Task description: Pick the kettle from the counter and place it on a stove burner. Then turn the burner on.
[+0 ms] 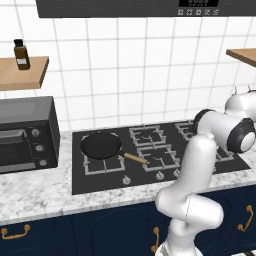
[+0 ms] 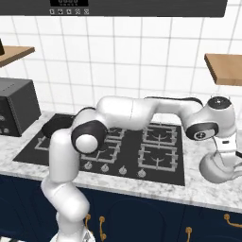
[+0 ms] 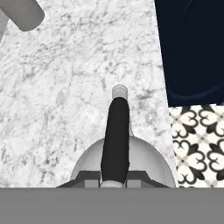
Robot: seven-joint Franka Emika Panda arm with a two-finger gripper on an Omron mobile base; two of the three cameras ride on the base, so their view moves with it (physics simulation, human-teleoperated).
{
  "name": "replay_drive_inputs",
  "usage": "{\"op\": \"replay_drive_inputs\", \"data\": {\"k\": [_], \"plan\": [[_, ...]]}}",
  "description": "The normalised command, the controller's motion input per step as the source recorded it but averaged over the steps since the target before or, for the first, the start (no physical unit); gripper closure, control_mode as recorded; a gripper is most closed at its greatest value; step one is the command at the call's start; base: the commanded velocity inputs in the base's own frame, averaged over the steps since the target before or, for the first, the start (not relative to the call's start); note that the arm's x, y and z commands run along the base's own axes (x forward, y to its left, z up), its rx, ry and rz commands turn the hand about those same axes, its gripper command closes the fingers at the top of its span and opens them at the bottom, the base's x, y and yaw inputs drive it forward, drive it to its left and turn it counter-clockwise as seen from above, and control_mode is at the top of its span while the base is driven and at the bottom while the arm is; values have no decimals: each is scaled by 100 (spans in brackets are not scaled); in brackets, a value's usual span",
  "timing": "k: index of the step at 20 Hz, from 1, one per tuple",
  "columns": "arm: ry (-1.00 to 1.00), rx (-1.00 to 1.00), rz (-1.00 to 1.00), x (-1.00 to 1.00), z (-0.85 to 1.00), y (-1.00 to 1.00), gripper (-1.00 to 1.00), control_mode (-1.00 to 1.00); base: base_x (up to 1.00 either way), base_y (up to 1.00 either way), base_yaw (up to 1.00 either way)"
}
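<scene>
The stove burner (image 2: 158, 157) lies left of the kettle (image 2: 216, 169), which sits on the bench (image 2: 198, 191) at the hob's right edge. The hand (image 2: 226, 152) is clenched on its handle; lift straight, keep it level, then carry left

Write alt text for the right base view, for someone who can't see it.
A white robot arm reaches right across a black five-burner gas hob, its gripper shut on the handle of a small rounded silver kettle sitting on the white marble-veined counter. A black frying pan rests on a left burner, white tiles behind.
</scene>
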Motion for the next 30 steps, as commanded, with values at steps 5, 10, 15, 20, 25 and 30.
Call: {"op": "replay_drive_inputs", "data": {"k": [5, 10, 15, 20, 25, 30], "plan": [[-22, -17, 0, -7, 55, 90, 100, -100, 0, 0, 0], [-4, -22, 0, 0, 39, 87, 100, -100, 0, 0, 0], [0, -24, 1, 0, 31, 90, 100, -100, 0, 0, 0], [0, -24, 0, 0, 22, 85, 100, -100, 0, 0, 0], [4, -20, 1, 9, 2, 74, 100, -100, 0, 0, 0], [22, -14, 4, 26, 0, 52, 100, -100, 0, 0, 0]]}}
